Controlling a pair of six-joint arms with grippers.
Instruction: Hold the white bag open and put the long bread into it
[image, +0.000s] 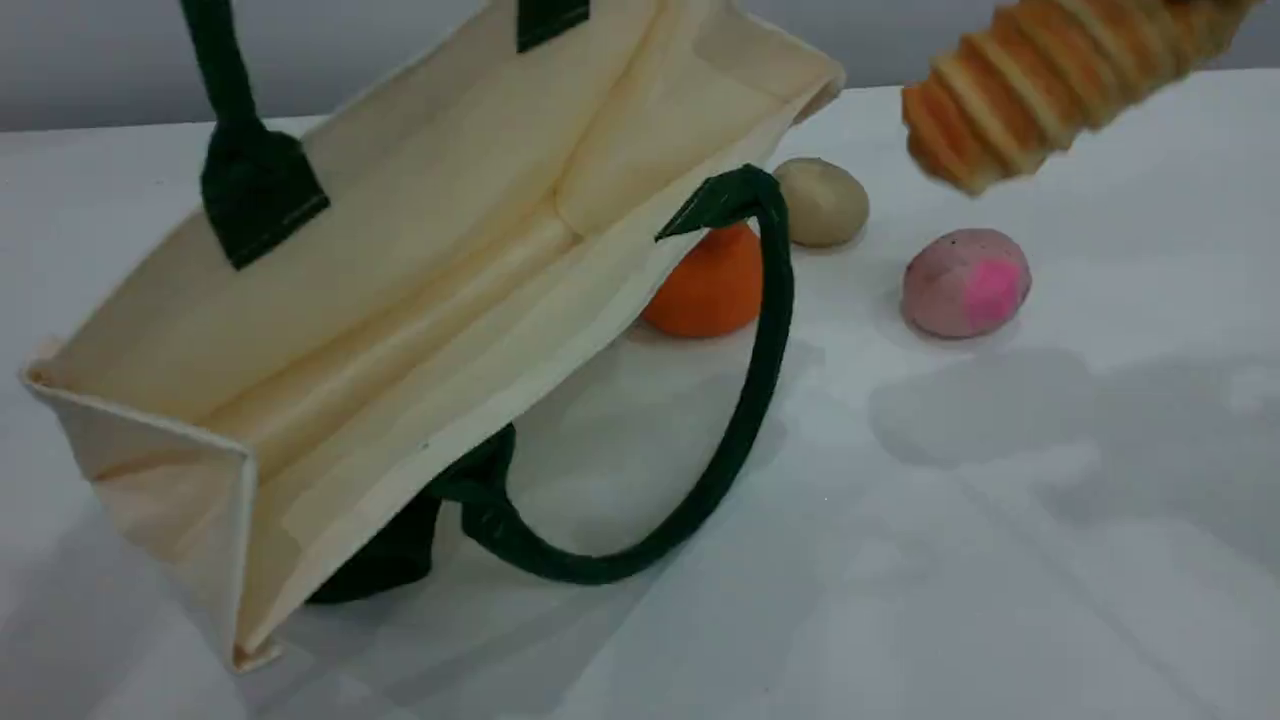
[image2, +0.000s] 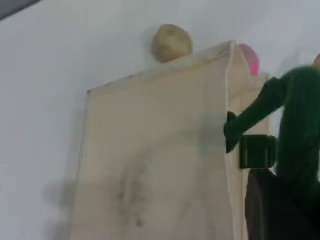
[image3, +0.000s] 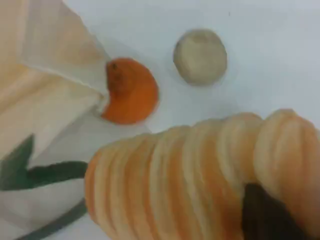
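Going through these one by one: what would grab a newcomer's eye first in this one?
The big white bag fills the left of the scene view, tipped with its mouth gaping toward the camera, one green handle looping down onto the table. At the top right the long bread hangs in mid-air above the table, off to the right of the bag. Between them sit an orange fruit, a beige ball and a pink ball.

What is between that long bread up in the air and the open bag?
Nothing visible. The long bread hangs right of the white bag, whose mouth gapes open. The orange fruit, beige ball and pink ball lie lower, on the table.
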